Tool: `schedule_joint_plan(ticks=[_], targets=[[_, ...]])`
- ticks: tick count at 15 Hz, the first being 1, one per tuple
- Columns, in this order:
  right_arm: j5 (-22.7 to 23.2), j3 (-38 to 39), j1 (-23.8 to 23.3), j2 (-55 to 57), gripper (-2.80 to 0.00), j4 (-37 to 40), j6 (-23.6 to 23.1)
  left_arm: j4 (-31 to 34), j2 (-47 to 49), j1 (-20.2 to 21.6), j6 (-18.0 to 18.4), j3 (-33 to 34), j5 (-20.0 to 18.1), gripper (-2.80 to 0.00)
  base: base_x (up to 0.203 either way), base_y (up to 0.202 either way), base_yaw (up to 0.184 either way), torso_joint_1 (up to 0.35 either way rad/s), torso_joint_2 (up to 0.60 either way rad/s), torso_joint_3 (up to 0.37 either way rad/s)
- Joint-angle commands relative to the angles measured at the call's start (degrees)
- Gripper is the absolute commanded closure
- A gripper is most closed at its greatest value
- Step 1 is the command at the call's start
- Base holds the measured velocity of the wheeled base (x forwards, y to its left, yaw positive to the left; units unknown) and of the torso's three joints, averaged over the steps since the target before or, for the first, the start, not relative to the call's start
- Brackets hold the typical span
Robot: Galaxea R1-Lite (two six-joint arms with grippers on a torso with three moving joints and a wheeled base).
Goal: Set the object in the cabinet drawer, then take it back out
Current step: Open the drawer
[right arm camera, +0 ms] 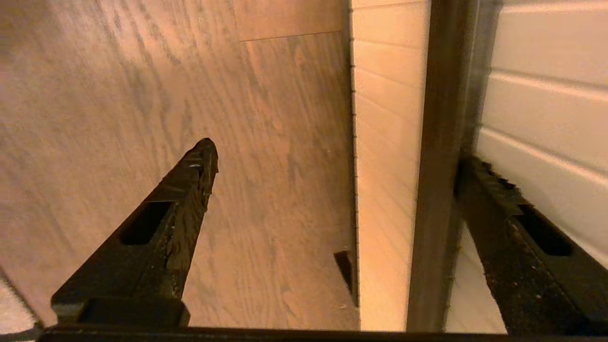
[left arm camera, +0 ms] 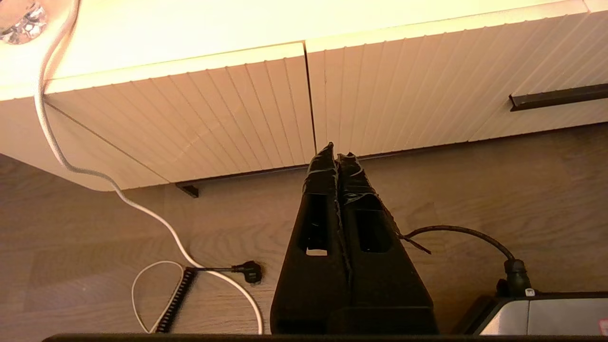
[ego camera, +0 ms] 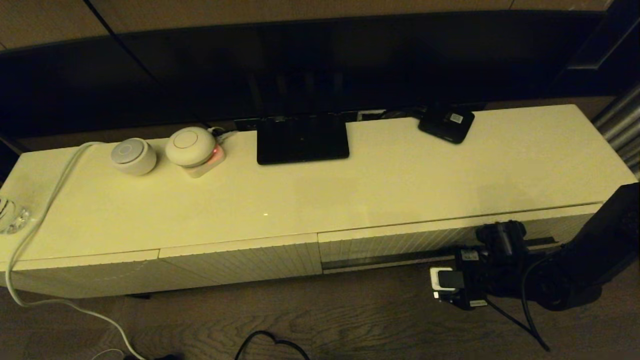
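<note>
Right gripper (right arm camera: pixel 332 156) at 4 o'clock, jaws spread wide, holding nothing; one finger (right arm camera: pixel 494 199) against the dark slot handle (right arm camera: pixel 439 142), which runs 9-to-3 across the closed cabinet drawer (ego camera: pixel 400 245). Left gripper (left arm camera: pixel 336 156) pressed together, parked. Umbrella nowhere visible, presumably inside.

The right gripper (right arm camera: pixel 332 156) has long, tapering matte-black fingers (right arm camera: pixel 161 228), each cut with an oblong slot. The left gripper (left arm camera: pixel 337 154) matches — its tips wrapped in crinkled black tape. The black right arm (ego camera: pixel 575 270) carries a white-labelled wrist block (ego camera: pixel 445 280) and looping black cables (ego camera: pixel 525 310).
</note>
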Motion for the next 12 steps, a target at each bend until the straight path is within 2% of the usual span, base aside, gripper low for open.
schedule_joint_plan(ticks=[1,9,12], targets=[[0.21,2.45,-0.04,-0.24,-2.80,-0.21,-0.43,0.00,0.00,0.02,0.01,0.18,-0.01,0.00,0.000,0.000,0.000,0.000,0.00,0.000],[1.91,9.36,0.06,-1.06,-2.80,-0.99,-0.59,0.00,0.00,0.02,0.01,0.18,-0.01,0.00,0.000,0.000,0.000,0.000,0.00,0.000],[2.14,16.03,0.96,-1.46,-2.80,-6.58,-0.59,0.00,0.00,0.02,0.01,0.18,-0.01,0.00,0.000,0.000,0.000,0.000,0.00,0.000]])
